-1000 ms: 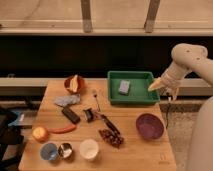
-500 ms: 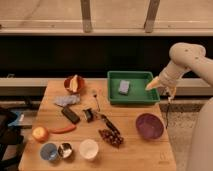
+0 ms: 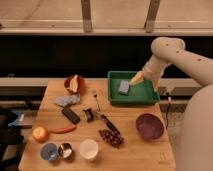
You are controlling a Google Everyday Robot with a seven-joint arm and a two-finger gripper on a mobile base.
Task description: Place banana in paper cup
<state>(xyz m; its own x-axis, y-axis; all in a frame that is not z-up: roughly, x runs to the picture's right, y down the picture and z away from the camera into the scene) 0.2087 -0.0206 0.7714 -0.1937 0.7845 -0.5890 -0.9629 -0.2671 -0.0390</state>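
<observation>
The gripper (image 3: pixel 136 78) hangs at the end of the pale arm, over the back part of the green tray (image 3: pixel 145 97). Its fingers stand spread wide and nothing shows between them; it touches neither the tray nor anything in it.

The tray sits at the back right of the wooden table (image 3: pixel 137 156) and holds a grey-blue block (image 3: pixel 124 87) near its left side. At the back left, a reddish-brown bowl (image 3: pixel 66 81) holds the banana (image 3: pixel 75 83), a pale yellow wedge leaning inside it, well apart from the gripper. A purple bowl (image 3: pixel 149 125) stands at the right front. Along the front left edge three cups stand in a row: a blue cup (image 3: pixel 49 151), a shiny metal cup (image 3: pixel 65 149) just beside it, and the paper cup (image 3: pixel 89 148), white, to the right of both. A round orange fruit (image 3: pixel 40 133) and a red pepper (image 3: pixel 62 130) lie behind the cups.

Compared with a second ago, the gripper has moved left, from above the tray's right side to above its back, nearer the block; the banana, cups and bowls lie where they were
</observation>
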